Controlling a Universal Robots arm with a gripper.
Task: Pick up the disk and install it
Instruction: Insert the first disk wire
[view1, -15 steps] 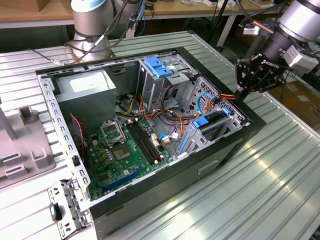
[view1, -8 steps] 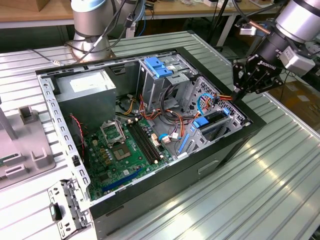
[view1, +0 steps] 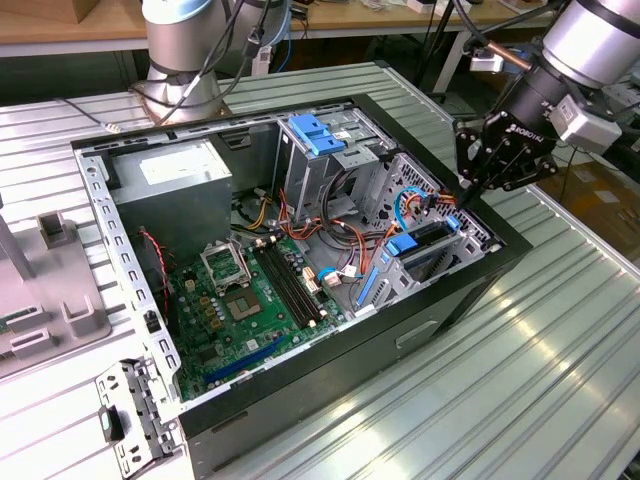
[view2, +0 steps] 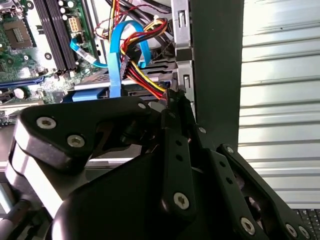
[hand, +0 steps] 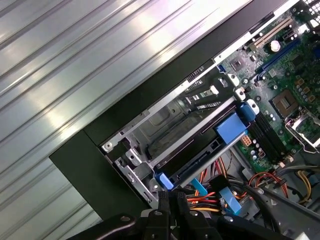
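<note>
The disk (view1: 432, 252) sits on edge in the drive cage at the front corner of the open computer case (view1: 330, 385), on the exterior view's right, with its blue side rails showing. In the first wrist view the disk (hand: 197, 156) lies dark side up in the metal cage, a blue tab at each end. My gripper (view1: 463, 204) hovers just over the cables plugged in beside the disk. Its fingers are shut together, and the fingertips (view2: 172, 100) rest against the red and yellow wire bundle (view2: 145, 80). Whether they pinch a wire is unclear.
A blue data cable (view2: 116, 55) loops by the fingertips. Inside the case are the motherboard (view1: 240, 300), a grey power supply (view1: 170, 180) and a bare blue bracket (view1: 318, 135) on the upper cage. A grey fixture (view1: 50, 285) stands on the ribbed table at the exterior view's left.
</note>
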